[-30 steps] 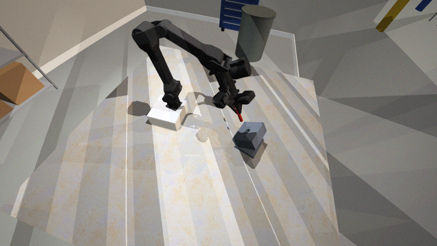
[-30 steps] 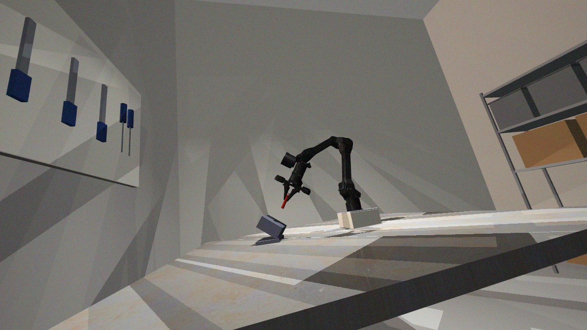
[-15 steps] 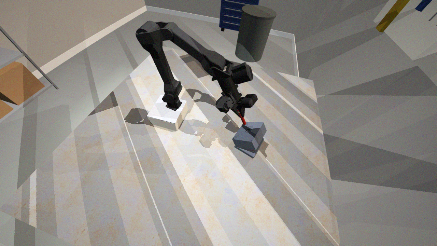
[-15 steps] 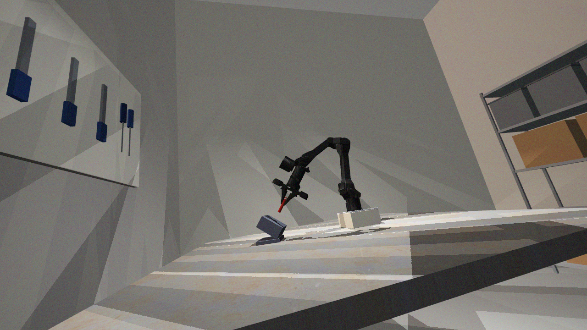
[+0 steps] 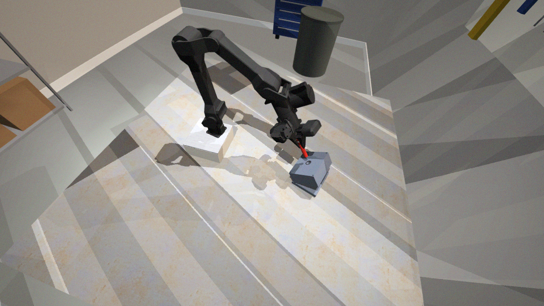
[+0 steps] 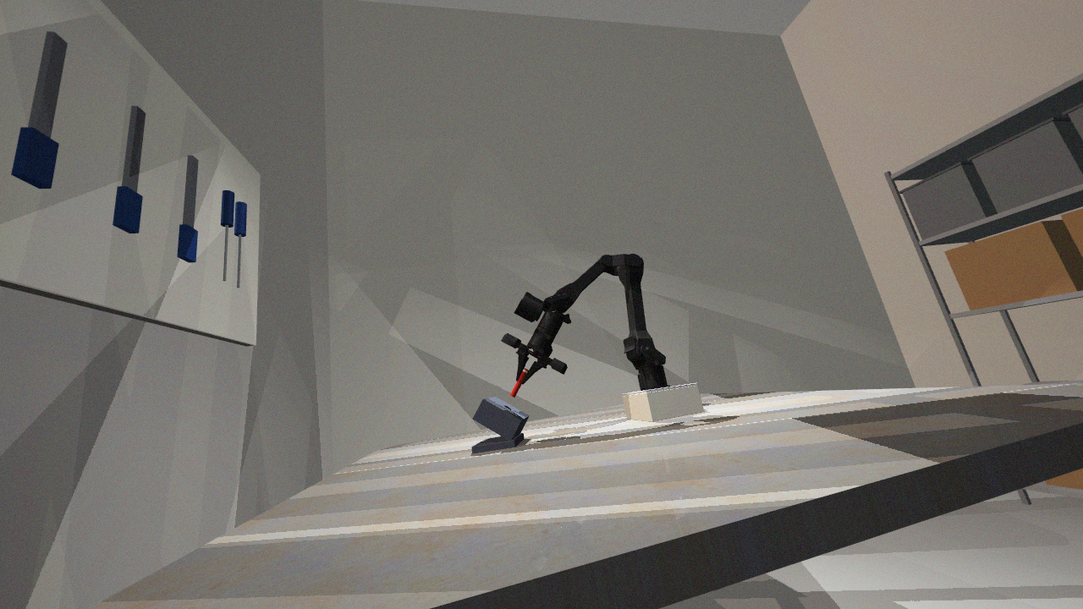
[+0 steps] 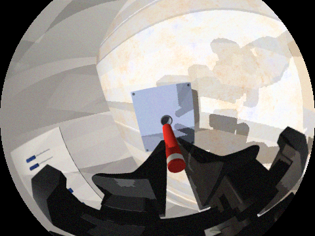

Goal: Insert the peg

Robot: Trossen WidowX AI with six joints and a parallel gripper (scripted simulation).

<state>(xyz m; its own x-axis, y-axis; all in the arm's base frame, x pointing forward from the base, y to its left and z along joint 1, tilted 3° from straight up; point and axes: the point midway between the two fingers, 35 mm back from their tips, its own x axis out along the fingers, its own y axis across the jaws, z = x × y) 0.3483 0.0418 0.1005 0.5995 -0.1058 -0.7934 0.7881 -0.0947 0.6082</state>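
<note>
A round red peg (image 5: 303, 150) (image 6: 518, 384) (image 7: 170, 140) with a pale band near its top is held tilted in my gripper (image 5: 298, 143) (image 6: 525, 376) (image 7: 170, 141), which is shut on it. The blue-grey sloped panel (image 5: 317, 167) (image 6: 499, 418) (image 7: 151, 111) stands below the peg. Its face has one round hole (image 5: 308, 162) (image 7: 166, 120). In the wrist view the peg's lower end overlaps the near rim of the hole, while the hole's dark inside still shows. In the exterior view a small gap shows between the peg's bottom end and the panel's face.
The arm's white base block (image 5: 203, 146) (image 6: 662, 403) stands on the table (image 5: 228, 243) (image 6: 606, 522), to the left of the panel in the top view. A grey bin (image 5: 316, 45) and a blue drawer cabinet (image 5: 286, 17) stand on the floor beyond the table.
</note>
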